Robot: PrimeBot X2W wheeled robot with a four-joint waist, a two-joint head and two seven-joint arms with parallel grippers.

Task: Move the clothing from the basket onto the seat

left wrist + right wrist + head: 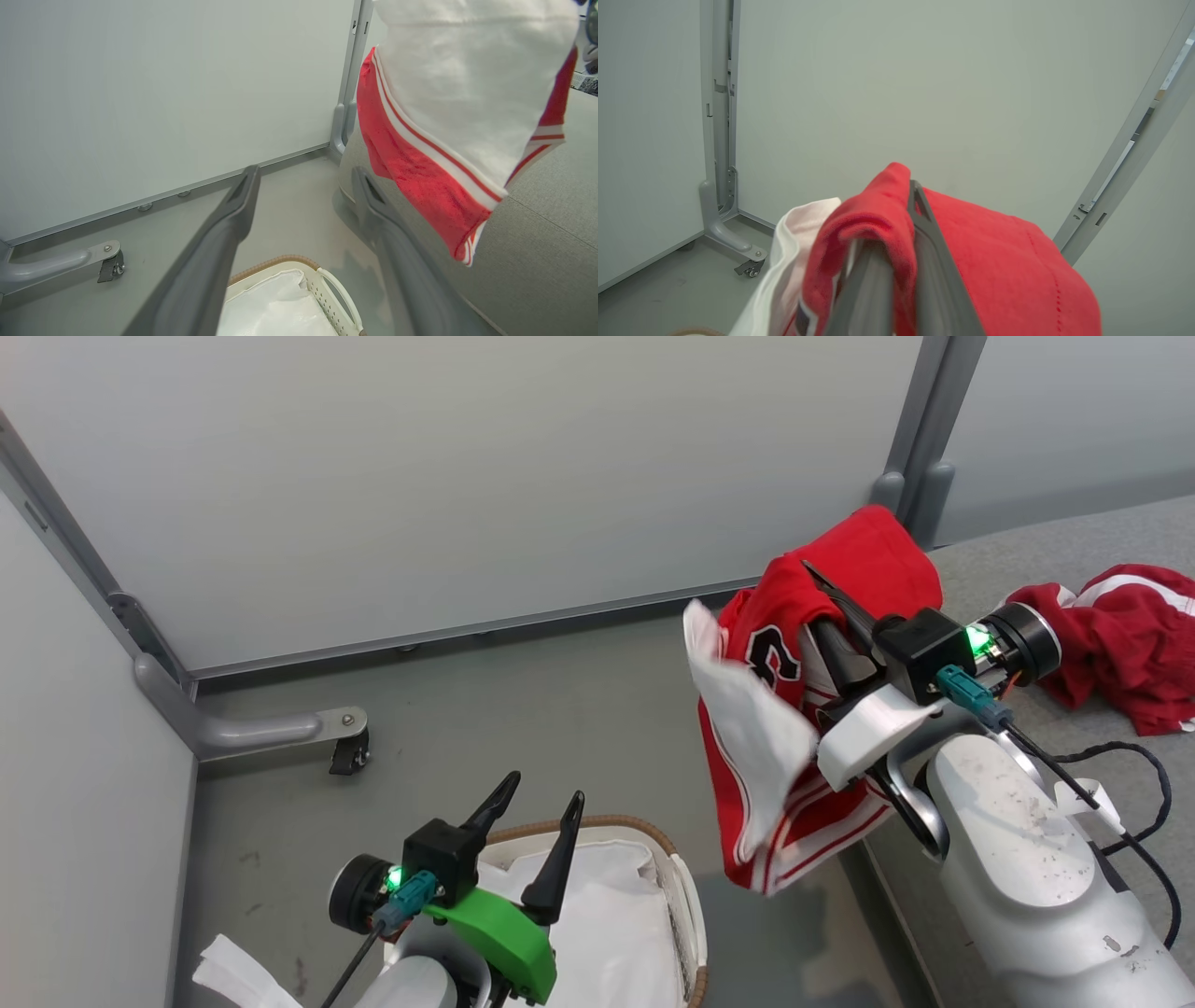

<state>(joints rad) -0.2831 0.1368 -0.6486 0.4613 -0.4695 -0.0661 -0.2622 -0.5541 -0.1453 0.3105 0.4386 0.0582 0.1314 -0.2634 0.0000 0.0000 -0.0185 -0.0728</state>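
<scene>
My right gripper [810, 569] is shut on a red jersey [794, 728] with white stripes and a black numeral. The jersey hangs in the air between the basket and the seat, with its white inside showing. In the right wrist view the red cloth [999, 266] drapes over the closed gripper [914, 187]. A second red garment [1120, 635] lies crumpled on the grey seat [1018, 546]. My left gripper [540, 798] stands open above the basket [653, 831], nothing between its fingers [238, 196]. Inside the basket [280, 261] I see its white liner [607, 915]. The hanging jersey [420, 177] is to the right of the left gripper [303, 179].
Grey partition walls close off the back and left. A caster foot [345, 747] sticks out over the grey floor [523, 700] at the left. The seat's front edge [537, 233] runs close beside the basket. A black cable [1144, 821] loops off my right forearm.
</scene>
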